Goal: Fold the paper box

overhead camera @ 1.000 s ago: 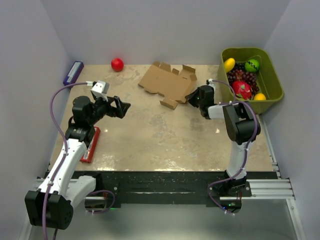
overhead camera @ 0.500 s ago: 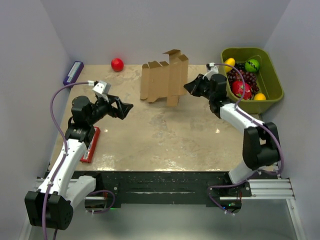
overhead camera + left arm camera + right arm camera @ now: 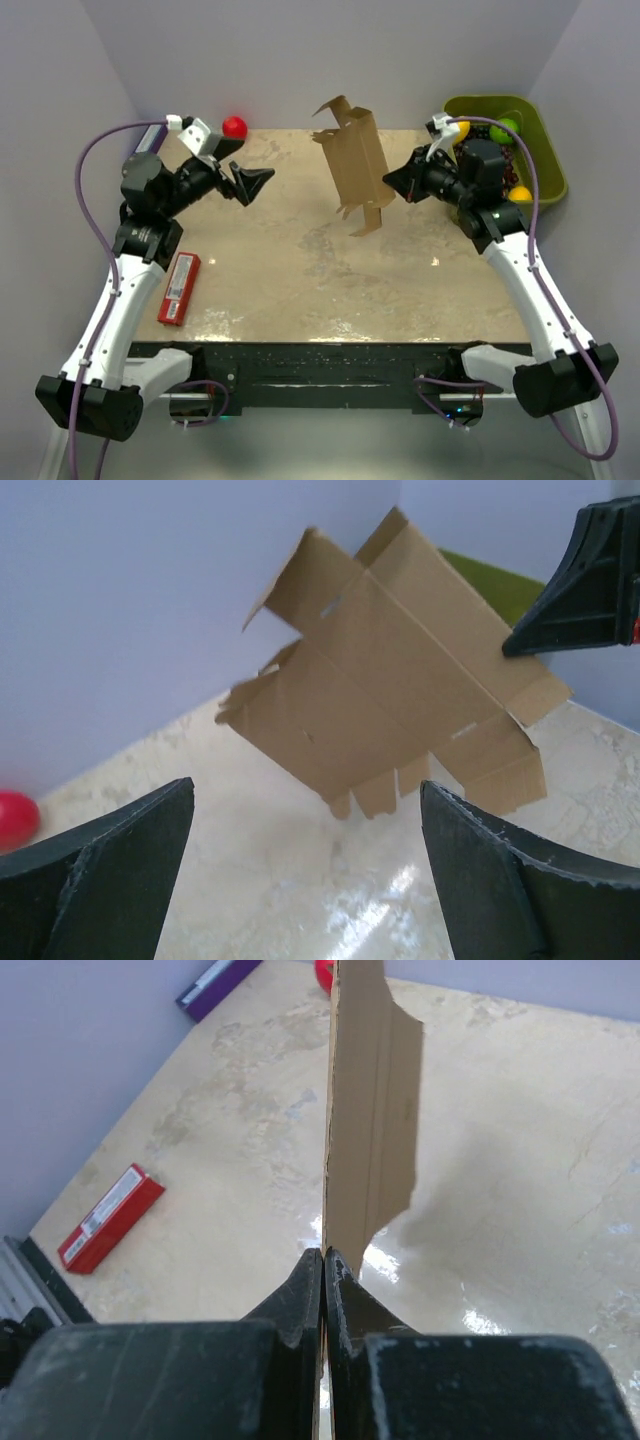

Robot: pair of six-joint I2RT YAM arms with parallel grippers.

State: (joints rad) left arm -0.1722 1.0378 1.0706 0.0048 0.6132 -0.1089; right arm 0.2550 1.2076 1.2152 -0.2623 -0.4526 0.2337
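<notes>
The paper box (image 3: 355, 165) is a flat brown die-cut sheet with notched flaps, hanging tilted in the air above the middle back of the table. My right gripper (image 3: 392, 183) is shut on its right edge. In the right wrist view the sheet (image 3: 370, 1130) runs edge-on straight out from the closed right gripper (image 3: 324, 1252). My left gripper (image 3: 255, 185) is open to the left of the sheet, apart from it, and points at it. The left wrist view shows the sheet (image 3: 400, 680) face-on beyond the wide-apart fingers of the left gripper (image 3: 307, 785), with nothing between them.
A red ball (image 3: 234, 127) lies at the back wall, a purple box (image 3: 215, 982) in the back left corner. A flat red box (image 3: 180, 288) lies near the left front edge. A green bin (image 3: 545, 150) of fruit stands at the back right, behind my right arm.
The right gripper has lifted the sheet from lying flat on the table to hanging in the air. The left arm has risen and swung towards the back, its jaws still open.
</notes>
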